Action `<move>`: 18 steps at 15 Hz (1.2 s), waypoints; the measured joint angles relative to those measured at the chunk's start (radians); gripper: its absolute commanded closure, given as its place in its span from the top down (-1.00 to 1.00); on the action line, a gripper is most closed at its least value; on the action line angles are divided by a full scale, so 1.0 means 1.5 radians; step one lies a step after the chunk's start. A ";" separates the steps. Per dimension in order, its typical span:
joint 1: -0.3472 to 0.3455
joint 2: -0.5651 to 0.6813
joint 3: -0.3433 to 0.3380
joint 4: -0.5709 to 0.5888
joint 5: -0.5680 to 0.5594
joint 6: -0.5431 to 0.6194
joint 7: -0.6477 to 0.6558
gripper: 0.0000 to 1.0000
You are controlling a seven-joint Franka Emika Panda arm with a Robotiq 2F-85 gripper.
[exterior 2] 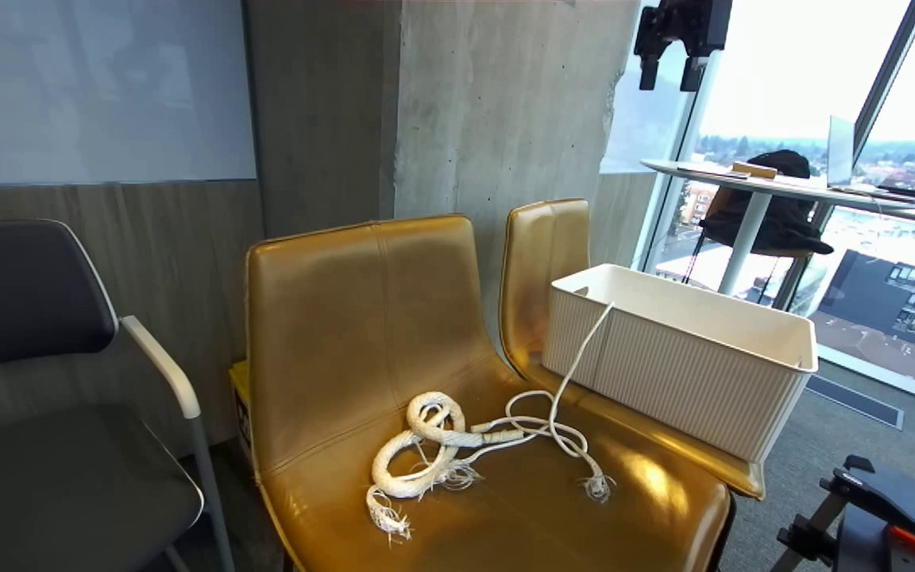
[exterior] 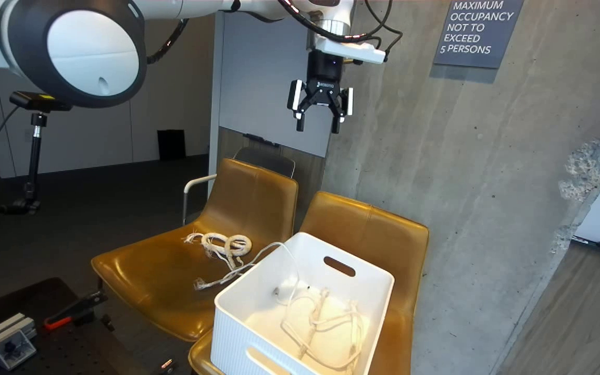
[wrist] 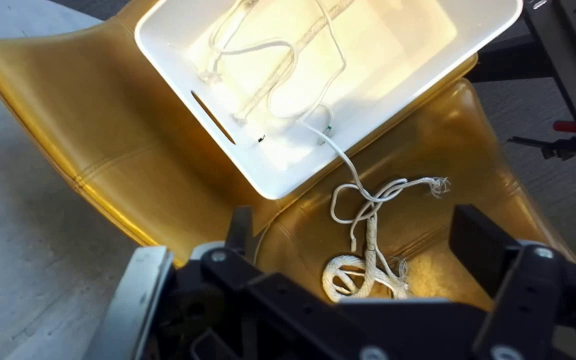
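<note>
My gripper hangs high in the air, fingers pointing down and spread wide, with nothing between them. In an exterior view the gripper shows at the top edge. Below, a thick white rope lies coiled with frayed ends on a tan chair. A thin white cord runs from beside that coil over the rim into a white box. The box stands on a neighbouring tan chair. Inside it lie a straight rope piece and loose loops of cord.
A concrete wall rises behind the chairs. A grey armchair stands beside them. A dark bench with a red-handled clamp is at the lower left in an exterior view. A camera stand stands under the arm.
</note>
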 measured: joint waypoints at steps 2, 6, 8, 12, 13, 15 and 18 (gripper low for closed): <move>0.025 0.005 0.004 -0.001 0.000 -0.001 -0.035 1.00; 0.072 0.028 0.004 -0.001 -0.005 0.001 -0.075 1.00; 0.095 0.046 0.003 -0.001 -0.012 0.009 -0.083 1.00; 0.137 0.090 0.000 -0.001 -0.032 0.049 -0.082 1.00; 0.146 0.102 0.000 -0.001 -0.033 0.058 -0.077 1.00; 0.160 0.125 0.000 -0.001 -0.033 0.063 -0.054 1.00; 0.176 0.150 0.000 -0.001 -0.032 0.063 -0.016 1.00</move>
